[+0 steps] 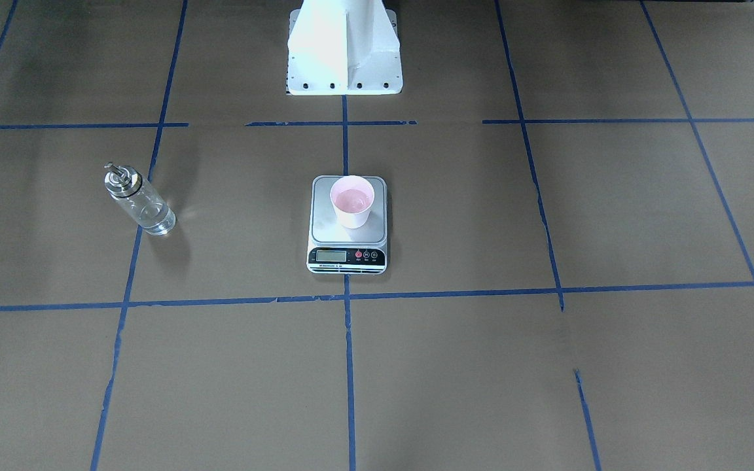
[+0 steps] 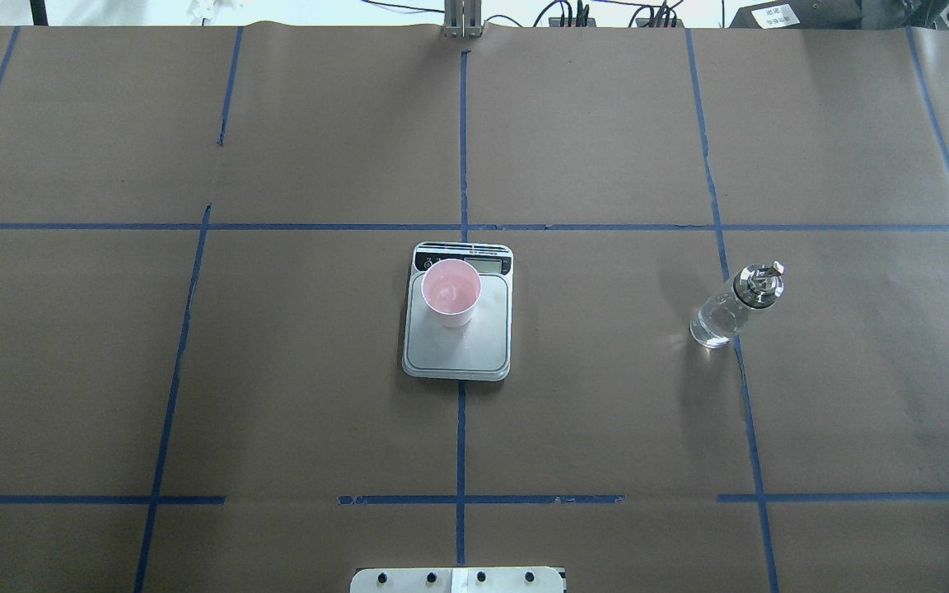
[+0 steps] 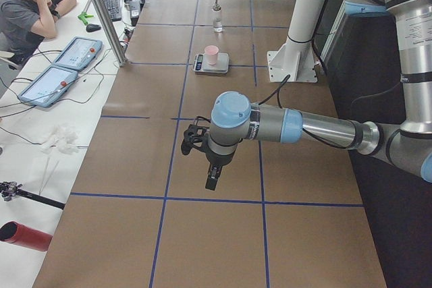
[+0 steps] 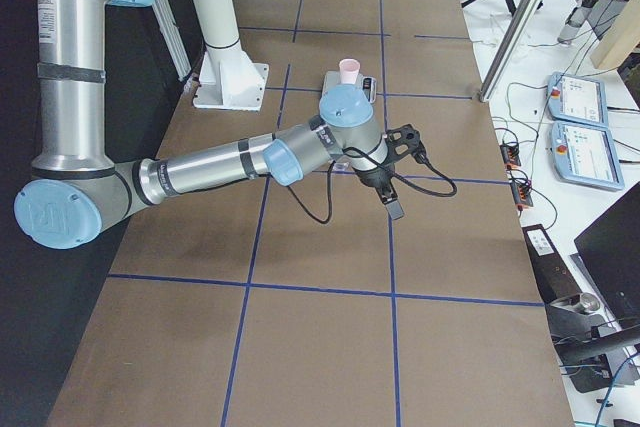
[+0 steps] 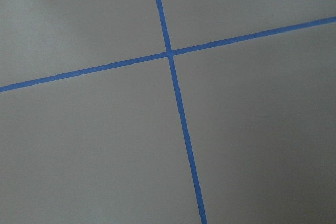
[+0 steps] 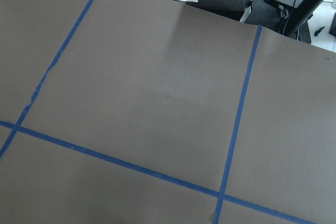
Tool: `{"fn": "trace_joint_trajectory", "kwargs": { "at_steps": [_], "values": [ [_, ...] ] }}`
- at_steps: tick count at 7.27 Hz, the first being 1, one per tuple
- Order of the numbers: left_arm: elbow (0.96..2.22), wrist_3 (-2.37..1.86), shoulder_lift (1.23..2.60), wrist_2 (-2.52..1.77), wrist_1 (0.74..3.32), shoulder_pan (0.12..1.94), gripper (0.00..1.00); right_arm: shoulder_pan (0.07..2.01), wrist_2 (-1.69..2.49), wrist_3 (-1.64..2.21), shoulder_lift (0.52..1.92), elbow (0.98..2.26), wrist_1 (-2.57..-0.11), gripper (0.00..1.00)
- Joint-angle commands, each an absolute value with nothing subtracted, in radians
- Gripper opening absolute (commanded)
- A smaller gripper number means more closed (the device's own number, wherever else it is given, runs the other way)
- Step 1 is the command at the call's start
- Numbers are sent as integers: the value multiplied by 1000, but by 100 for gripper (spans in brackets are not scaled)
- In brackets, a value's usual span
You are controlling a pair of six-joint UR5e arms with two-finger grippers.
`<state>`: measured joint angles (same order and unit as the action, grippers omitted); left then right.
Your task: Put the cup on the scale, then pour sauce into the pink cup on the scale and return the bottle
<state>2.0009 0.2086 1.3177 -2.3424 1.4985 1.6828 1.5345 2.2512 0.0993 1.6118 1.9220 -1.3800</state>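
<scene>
The pale pink cup (image 2: 451, 292) stands upright on the scale (image 2: 458, 346), towards its display end; it also shows in the front-facing view (image 1: 352, 202) on the scale (image 1: 348, 232). The clear glass bottle (image 2: 736, 306) with a metal cap stands upright on the table to the scale's right, clear liquid low inside it; it also shows in the front-facing view (image 1: 138, 200). My left gripper (image 3: 212, 181) hangs over bare table far from the scale. My right gripper (image 4: 394, 207) hangs above the table, apart from the scale. Neither is seen holding anything; I cannot tell whether they are open or shut.
The robot's white base (image 1: 344, 52) stands on the near side of the scale. Blue tape lines grid the brown table (image 2: 194, 371). An operator (image 3: 27, 5) sits beyond the far edge with tablets (image 3: 64, 65). More tablets (image 4: 580, 127) and cables lie off the table's edge.
</scene>
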Motion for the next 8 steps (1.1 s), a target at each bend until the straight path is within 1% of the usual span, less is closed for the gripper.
{"fn": "trace_joint_trajectory", "kwargs": {
  "at_steps": [1, 3, 4, 8],
  "values": [
    [1997, 209, 1318, -2342, 1500, 1683, 100, 1549, 2256, 98, 1696, 1924, -1528, 100],
    [1996, 209, 1318, -2342, 1500, 1683, 100, 1549, 2258, 92, 1773, 1908, -1548, 100],
    [1997, 209, 1318, -2342, 1500, 1683, 100, 1549, 2269, 98, 1778, 1902, -1592, 100],
    [1977, 209, 1319, -2342, 1500, 1649, 100, 1537, 2311, 83, 1769, 1908, -1614, 100]
  ]
}}
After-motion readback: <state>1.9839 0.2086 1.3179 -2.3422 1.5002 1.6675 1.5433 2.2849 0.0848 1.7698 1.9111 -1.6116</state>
